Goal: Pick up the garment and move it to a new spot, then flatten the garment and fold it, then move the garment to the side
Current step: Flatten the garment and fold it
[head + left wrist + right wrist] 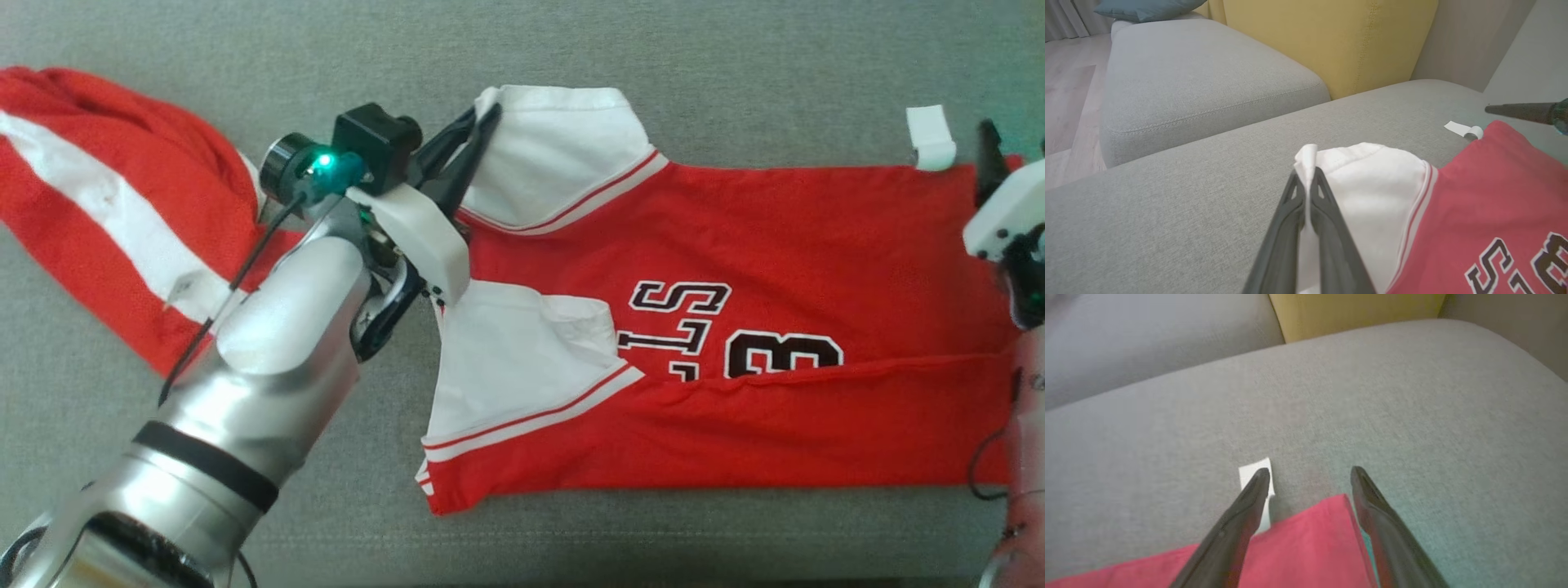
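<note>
Lying flat on the grey cushion (571,49), the jersey (775,237) has its near long edge turned over, so folding is partly done. The left gripper (1306,173) is clamped on the far white sleeve (555,155). The right gripper (1310,477) hovers wide open over the hem corner (1327,526), seemingly not touching it. The remaining folds and the move aside are not yet done.

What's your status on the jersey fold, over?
Left claw shut on white sleeve of jersey. Right claw open over its hem corner. Near edge folded over. Second red garment bunched at left; white tag beside hem.
</note>
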Robot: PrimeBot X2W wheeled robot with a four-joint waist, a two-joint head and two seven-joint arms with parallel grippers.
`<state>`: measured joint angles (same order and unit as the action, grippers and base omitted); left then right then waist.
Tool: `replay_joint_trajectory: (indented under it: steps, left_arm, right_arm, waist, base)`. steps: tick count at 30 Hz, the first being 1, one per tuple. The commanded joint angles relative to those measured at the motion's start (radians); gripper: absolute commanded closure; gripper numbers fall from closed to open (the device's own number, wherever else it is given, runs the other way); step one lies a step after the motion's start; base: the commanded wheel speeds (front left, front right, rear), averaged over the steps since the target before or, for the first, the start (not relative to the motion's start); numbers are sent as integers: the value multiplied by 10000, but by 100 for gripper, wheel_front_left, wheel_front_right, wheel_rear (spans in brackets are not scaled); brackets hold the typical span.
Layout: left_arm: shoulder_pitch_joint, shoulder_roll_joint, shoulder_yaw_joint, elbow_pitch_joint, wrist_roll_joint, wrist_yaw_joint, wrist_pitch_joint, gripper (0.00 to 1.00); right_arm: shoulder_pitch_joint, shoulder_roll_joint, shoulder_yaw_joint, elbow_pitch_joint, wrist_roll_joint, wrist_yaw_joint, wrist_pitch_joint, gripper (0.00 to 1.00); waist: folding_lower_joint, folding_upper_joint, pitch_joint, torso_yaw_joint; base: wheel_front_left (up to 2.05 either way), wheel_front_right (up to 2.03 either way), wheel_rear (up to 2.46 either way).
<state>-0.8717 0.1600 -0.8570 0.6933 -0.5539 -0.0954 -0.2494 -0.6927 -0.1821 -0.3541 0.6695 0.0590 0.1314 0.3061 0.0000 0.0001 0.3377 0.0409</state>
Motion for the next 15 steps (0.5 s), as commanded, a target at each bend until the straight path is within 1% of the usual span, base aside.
replay_joint_trajectory:
  steps: [1,6,10,15]
  left_arm:
    - [-182,302,293,-430,41,106,-112,100]
    - [-2,394,272,-853,-15,260,-10,100]
    - [52,477,288,-1103,-79,346,88,100]
    - [8,618,367,-1330,-170,426,184,100]
  right_arm:
    - [-297,-228,17,-50,-275,-7,129,0]
    - [-609,-369,-338,647,-975,-7,486,0]
    - [-818,-321,-515,886,-1585,-7,608,0]
    - [-1094,-170,-560,1161,-1945,-7,630,0]
  waist:
    - [0,-1,62,53]
    - [0,-1,149,84]
    - [0,-1,239,23]
    - [0,-1,392,-29]
  base:
    - [0,0,0]
    - [0,0,0]
    - [0,0,0]
    - [0,0,0]
